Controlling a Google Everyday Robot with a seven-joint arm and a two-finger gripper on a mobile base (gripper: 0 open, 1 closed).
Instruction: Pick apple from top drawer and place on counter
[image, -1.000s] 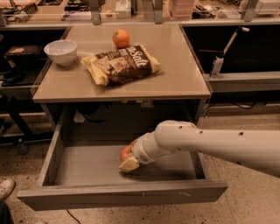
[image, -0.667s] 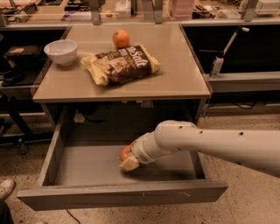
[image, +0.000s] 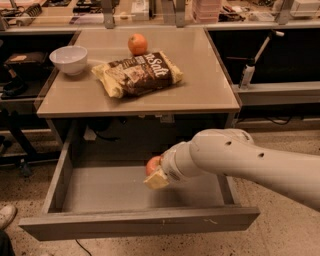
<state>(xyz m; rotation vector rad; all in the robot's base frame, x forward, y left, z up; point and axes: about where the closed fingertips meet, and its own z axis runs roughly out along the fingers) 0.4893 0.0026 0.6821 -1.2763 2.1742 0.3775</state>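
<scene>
The top drawer (image: 100, 197) stands pulled out below the counter (image: 205, 85). My gripper (image: 154, 174) reaches into it from the right, near the middle of the drawer. It is shut on the apple (image: 152, 164), a red fruit, and holds it a little above the drawer floor. Only the apple's left side shows; the rest is behind the wrist and fingers. My white arm (image: 250, 160) crosses over the drawer's right wall.
On the counter lie a brown chip bag (image: 137, 74), a plain orange fruit (image: 137, 44) behind it and a white bowl (image: 69, 59) at the left. A cluttered workbench (image: 150, 10) runs along the back. A shoe (image: 6, 216) shows at the lower left.
My gripper has risen a little with the apple in it, lifting it off the drawer floor. Nothing on the counter has moved.
</scene>
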